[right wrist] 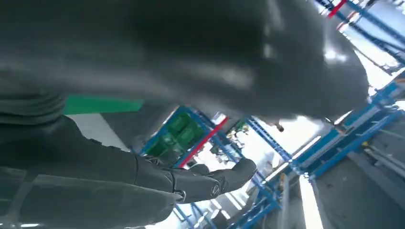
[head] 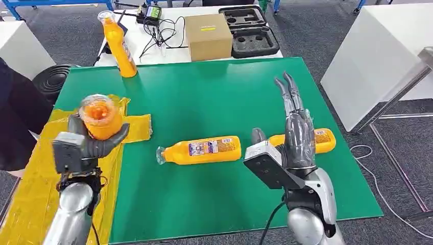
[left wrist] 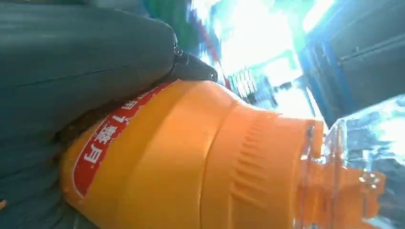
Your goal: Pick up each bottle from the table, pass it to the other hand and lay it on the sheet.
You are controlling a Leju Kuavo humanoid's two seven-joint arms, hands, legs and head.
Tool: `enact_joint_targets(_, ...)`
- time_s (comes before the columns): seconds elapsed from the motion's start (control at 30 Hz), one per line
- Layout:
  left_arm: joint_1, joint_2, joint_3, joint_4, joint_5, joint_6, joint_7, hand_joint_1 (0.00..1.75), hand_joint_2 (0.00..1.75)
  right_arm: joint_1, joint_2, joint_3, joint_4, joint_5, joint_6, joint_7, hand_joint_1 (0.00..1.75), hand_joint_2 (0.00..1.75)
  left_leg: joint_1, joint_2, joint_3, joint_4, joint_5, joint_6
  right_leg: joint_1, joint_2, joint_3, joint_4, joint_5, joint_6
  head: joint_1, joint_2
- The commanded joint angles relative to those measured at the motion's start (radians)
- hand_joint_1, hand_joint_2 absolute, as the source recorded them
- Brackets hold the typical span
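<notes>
- The left hand [head: 87, 145] is wrapped around an orange bottle [head: 101, 116], held upright with its cap end toward the head camera, above the yellow sheet [head: 30, 189] at the left edge of the green counter [head: 214, 102].
- The step in hand looks like the laying-down: tip the bottle onto its side low over the sheet, clear of the sheet's crumpled edge, and loosen the fingers only once its flank rests there.
- The right hand [head: 296, 130] holds nothing, fingers stretched out flat; it hangs over a second bottle [head: 319, 139] lying right of the sheet.
- A third bottle [head: 201, 150] lies between the sheet and that hand; a fourth bottle [head: 118, 46] stands at the counter's far edge.
- The left wrist view shows the held bottle's red label [left wrist: 112, 138] pressed against the hand, which the head view hides.
- The right wrist view shows the empty hand's fingertips [right wrist: 229, 176] spread in air.
</notes>
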Motion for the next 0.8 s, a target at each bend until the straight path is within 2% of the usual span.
enact_joint_targets(0.03, -0.082, 0.049, 0.031, 0.271, -0.579, 0.209, 0.13, 1.75, 1.75, 0.028, -0.038, -0.051, -0.011, -0.008, 0.043, 0.003, 0.0, 0.0, 0.0, -0.001, 0.006, -0.002, -0.001, -0.002, 0.0, -0.003, 0.006, -0.001, -0.002, -0.001, 0.0, 0.0)
enact_joint_targets(0.2, -0.052, 0.058, 0.05, 0.37, -0.848, 0.268, 0.198, 1.75, 1.75, 0.03, -0.04, -0.066, -0.003, -0.02, 0.066, -0.003, 0.0, 0.0, 0.0, 0.001, 0.005, -0.002, -0.001, -0.001, 0.0, -0.001, 0.005, -0.001, -0.001, -0.001, 0.0, 0.0)
enact_joint_targets(0.4, -0.06, 0.054, 0.048, 0.396, -0.847, 0.264, 0.2, 1.75, 1.75, 0.031, -0.039, -0.073, -0.007, -0.016, 0.075, 0.003, 0.0, 0.0, 0.0, 0.0, 0.006, -0.001, -0.002, -0.001, 0.0, -0.002, 0.006, -0.001, -0.002, -0.001, 0.0, 0.0)
enact_joint_targets(0.6, -0.088, 0.045, 0.011, 0.579, -0.86, 0.29, 0.187, 1.75, 1.75, 0.078, -0.081, -0.103, -0.032, 0.005, 0.091, 0.012, 0.0, 0.0, -0.001, -0.003, 0.004, -0.002, 0.0, -0.001, 0.0, -0.004, 0.005, -0.001, -0.001, -0.001, 0.0, 0.0)
enact_joint_targets(0.8, -0.099, 0.025, -0.033, 0.679, -0.852, 0.321, 0.168, 1.75, 1.75, 0.041, -0.115, -0.088, 0.017, -0.022, 0.089, 0.005, 0.0, 0.0, -0.001, -0.002, 0.006, -0.002, -0.001, -0.001, 0.0, -0.004, 0.007, -0.001, -0.002, -0.001, 0.0, 0.0)
